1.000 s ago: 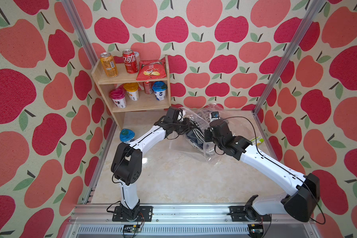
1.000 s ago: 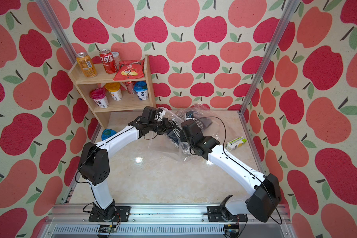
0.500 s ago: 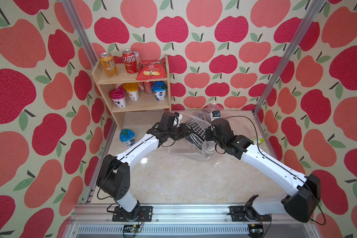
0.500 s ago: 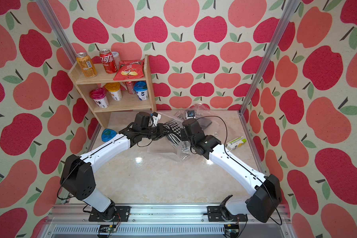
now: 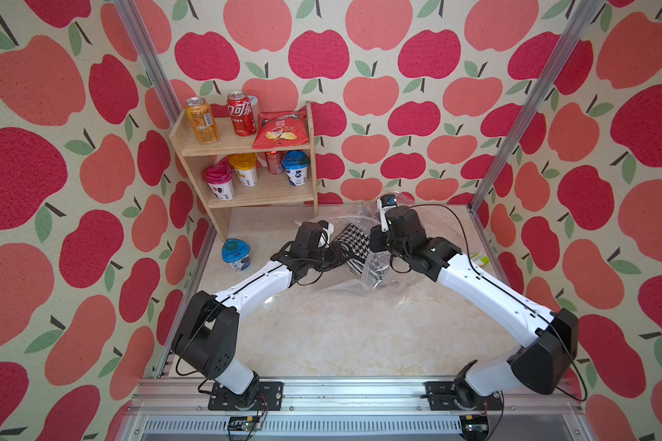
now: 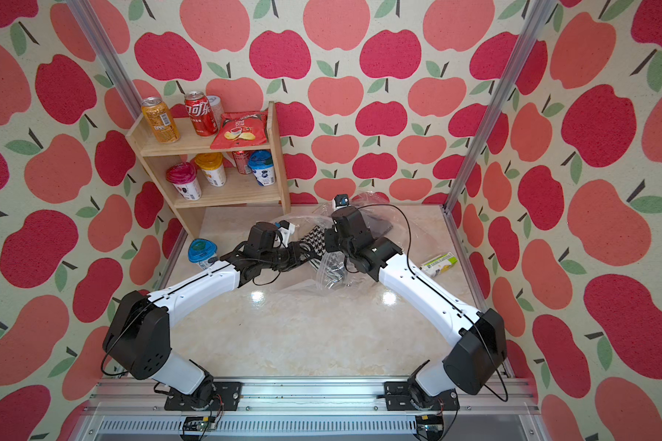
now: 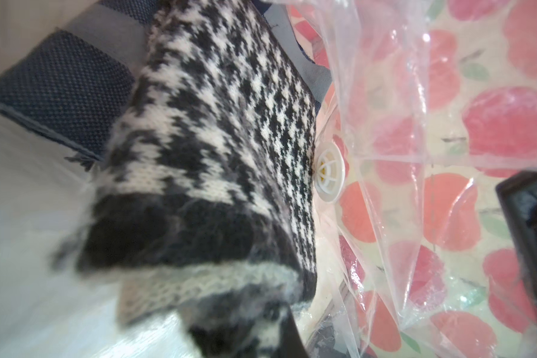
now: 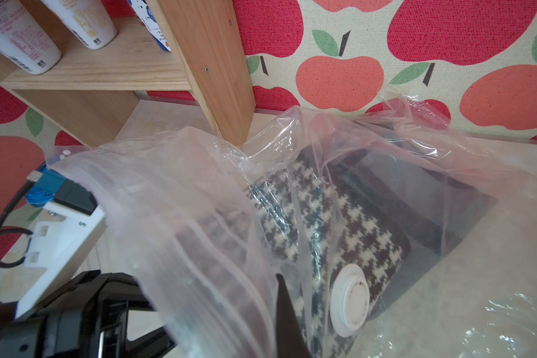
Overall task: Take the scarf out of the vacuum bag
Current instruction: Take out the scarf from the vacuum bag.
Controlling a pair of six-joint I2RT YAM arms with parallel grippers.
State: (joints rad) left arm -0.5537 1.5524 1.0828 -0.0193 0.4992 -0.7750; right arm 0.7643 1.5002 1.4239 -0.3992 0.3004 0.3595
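Note:
The scarf (image 5: 354,238) (image 6: 314,240) is black-and-white houndstooth knit and sticks out of the mouth of the vacuum bag (image 5: 379,269) (image 6: 331,273), a clear crinkly plastic bag at the back of the table. My left gripper (image 5: 340,252) (image 7: 261,341) is shut on the scarf's near end (image 7: 217,130). My right gripper (image 5: 375,250) (image 8: 261,334) is shut on the bag's plastic (image 8: 199,201) beside the opening, one dark finger (image 8: 287,319) showing. The bag's white valve cap (image 8: 351,299) (image 7: 328,172) lies against the scarf.
A wooden shelf (image 5: 310,160) with cans, chips and cups stands at the back left. A blue-lidded cup (image 5: 236,255) sits on the table left of my left arm. A green-and-white packet (image 6: 438,263) lies at the right edge. Dark grey fabric (image 7: 59,90) lies by the scarf.
My left gripper has drawn back toward the left front with the scarf, and more houndstooth now shows outside the bag. The right gripper has stayed on the bag.

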